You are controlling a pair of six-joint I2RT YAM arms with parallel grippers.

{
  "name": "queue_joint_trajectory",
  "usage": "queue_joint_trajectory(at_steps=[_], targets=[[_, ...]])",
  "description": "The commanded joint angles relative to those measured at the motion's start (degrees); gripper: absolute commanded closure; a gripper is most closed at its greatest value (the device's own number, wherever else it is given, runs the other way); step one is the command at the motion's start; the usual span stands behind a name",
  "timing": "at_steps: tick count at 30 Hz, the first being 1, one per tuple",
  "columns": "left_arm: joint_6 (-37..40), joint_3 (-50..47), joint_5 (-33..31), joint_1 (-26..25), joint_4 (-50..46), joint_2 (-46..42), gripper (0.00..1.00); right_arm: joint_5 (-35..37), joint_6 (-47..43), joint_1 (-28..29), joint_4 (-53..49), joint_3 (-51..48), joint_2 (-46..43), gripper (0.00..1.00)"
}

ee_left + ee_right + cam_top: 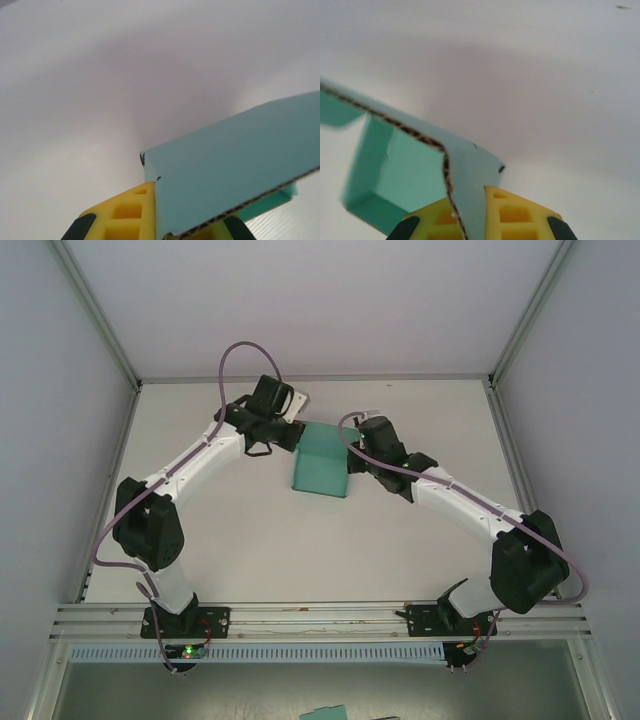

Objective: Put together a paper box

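Overhead view looking down, two wrist views close-up, all sharing the paper box point(320, 475)

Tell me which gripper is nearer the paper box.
Neither: both are shut on the paper box. Left gripper clamps its far-left corner, right gripper its far-right edge.

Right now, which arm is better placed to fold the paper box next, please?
Probably right: the right hand pinches the paper box at a bent wall beside the open cavity; the left hand clamps a flat panel, suited to steadying.
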Motion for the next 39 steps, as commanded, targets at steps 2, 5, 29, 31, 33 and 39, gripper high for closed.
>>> queue_joint_trajectory(at_steps=[2,5,29,31,33,39], targets=[[-24.9,-5.8,-5.6,-2.5,8.9,0.1,1.00,9.3,19.1,1.6,13.3,-0.2,4.6,1.00],[-30.9,-8.0,-6.8,-2.6,10.9,0.1,1.00,8.4,18.8,3.1,11.9,3.6,9.1,1.00],[-35.5,-23.7,-9.3,-8.9,18.4,-6.2,1.00,16.5,12.1,10.1,23.1,-14.5,7.0,1.00],[-34.6,-27.0,-11.6,-9.4,18.3,-7.8,1.00,16.2,11.0,10.3,26.6,-18.8,5.6,1.00],[-32.9,-29.1,-11.7,-9.4,18.1,-9.8,1.00,15.6,9.7,10.6,28.8,-22.3,4.3,1.00],[-28.3,-34.6,-8.0,-11.3,19.3,-18.3,0.71,19.5,7.2,13.5,32.1,-30.0,-0.6,1.00]])
